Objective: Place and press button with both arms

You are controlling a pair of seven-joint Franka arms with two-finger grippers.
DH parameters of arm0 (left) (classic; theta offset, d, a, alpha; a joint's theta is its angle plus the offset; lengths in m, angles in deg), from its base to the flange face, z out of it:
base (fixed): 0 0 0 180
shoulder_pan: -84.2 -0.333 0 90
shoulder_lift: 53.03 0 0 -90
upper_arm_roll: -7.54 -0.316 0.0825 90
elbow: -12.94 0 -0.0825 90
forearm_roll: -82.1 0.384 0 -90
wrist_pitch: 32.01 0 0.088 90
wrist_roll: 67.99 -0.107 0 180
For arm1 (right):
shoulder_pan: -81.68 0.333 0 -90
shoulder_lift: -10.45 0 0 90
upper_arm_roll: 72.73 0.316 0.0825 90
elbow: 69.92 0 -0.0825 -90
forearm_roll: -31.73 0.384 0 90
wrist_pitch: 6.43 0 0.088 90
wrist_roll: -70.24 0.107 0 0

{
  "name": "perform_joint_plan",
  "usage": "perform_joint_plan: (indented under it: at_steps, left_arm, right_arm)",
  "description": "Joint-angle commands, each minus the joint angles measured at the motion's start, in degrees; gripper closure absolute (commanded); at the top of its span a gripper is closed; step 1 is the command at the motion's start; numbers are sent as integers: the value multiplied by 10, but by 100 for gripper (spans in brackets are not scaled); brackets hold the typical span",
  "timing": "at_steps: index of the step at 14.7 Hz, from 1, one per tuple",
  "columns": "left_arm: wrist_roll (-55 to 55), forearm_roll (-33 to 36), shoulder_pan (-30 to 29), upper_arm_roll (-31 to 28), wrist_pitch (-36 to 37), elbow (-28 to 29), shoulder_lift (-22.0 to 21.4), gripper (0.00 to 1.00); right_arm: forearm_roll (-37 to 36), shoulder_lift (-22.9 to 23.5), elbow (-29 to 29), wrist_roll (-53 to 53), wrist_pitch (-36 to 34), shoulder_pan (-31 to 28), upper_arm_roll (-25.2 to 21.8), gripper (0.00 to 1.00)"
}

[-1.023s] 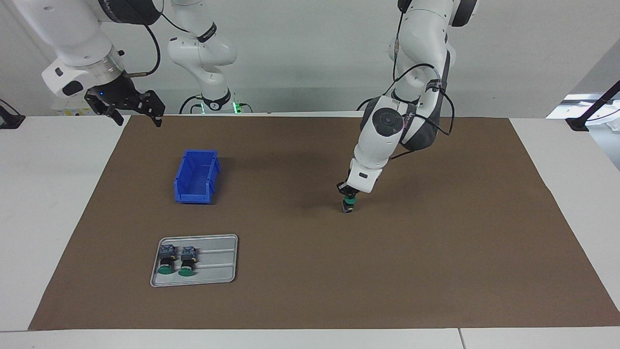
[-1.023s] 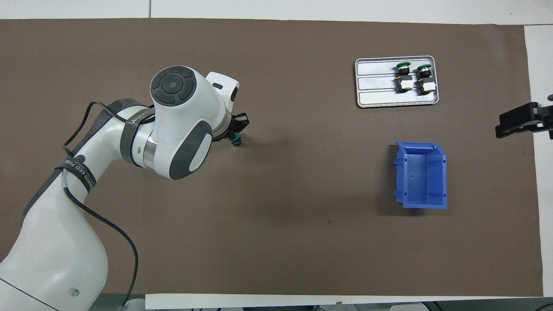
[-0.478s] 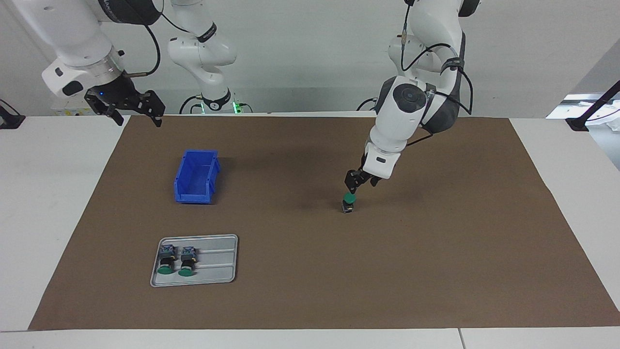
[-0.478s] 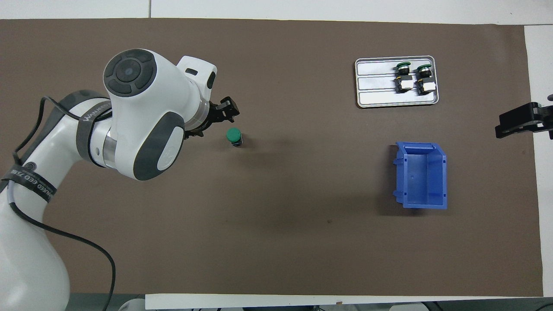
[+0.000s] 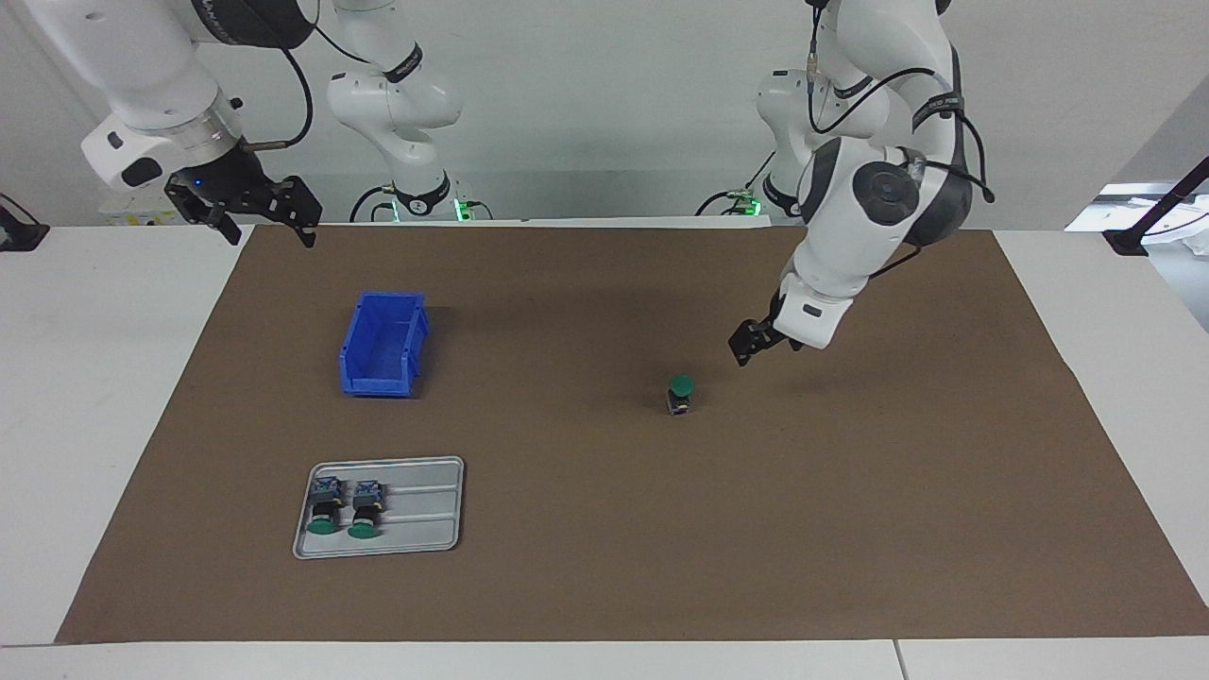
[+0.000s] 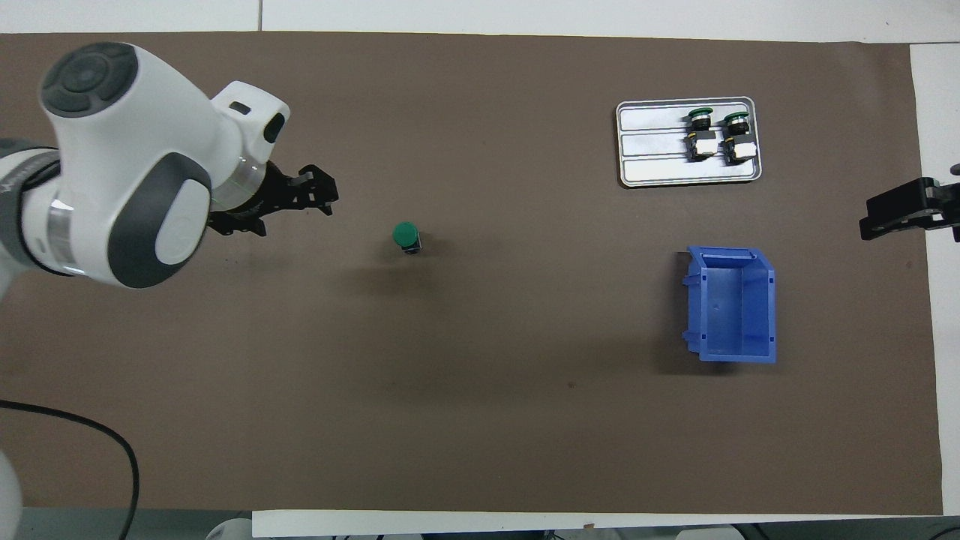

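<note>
The small green-capped push-button [image 5: 679, 394] stands cap-up mid-table, ready for pressing. My left gripper [image 5: 753, 340] hangs empty above the mat toward the left arm's end; its fingers are wide open. The right gripper [image 5: 247, 202] waits, fingers spread and empty, over its corner.

three green-capped buttons: one [image 5: 680, 394] upright on the brown mat [image 5: 850, 529], two [image 5: 345, 507] in one grey tray [image 5: 425, 515]; one blue bin [image 5: 383, 343].

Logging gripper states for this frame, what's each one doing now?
Left gripper: holds nothing, raised over the brown mat beside the upright green-capped push-button switch.
Right gripper: open, empty, waiting at the mat's edge.
</note>
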Motion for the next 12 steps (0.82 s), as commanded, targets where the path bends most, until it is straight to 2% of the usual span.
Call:
perform_joint_plan:
  at_steps: [1,4,7,9,12]
  left_arm:
    - [-78,9,-51,1,57,9,-41,1]
    - [-138,33,-93,1,103,9,-70,0]
    - [-147,72,-98,2,139,8,-93,0]
    - [-154,73,-98,1,157,7,-108,0]
    - [-155,73,-108,1,191,-8,-124,0]
  right_arm:
    - [2,-15,-18,-13,4,-2,0,1]
    - [2,-17,-17,-15,-35,0,1,1]
    - [39,-10,-10,-36,-2,10,20,1]
    - [45,-1,-7,-7,17,47,37,1]
    - [70,39,16,136,78,148,47,1]
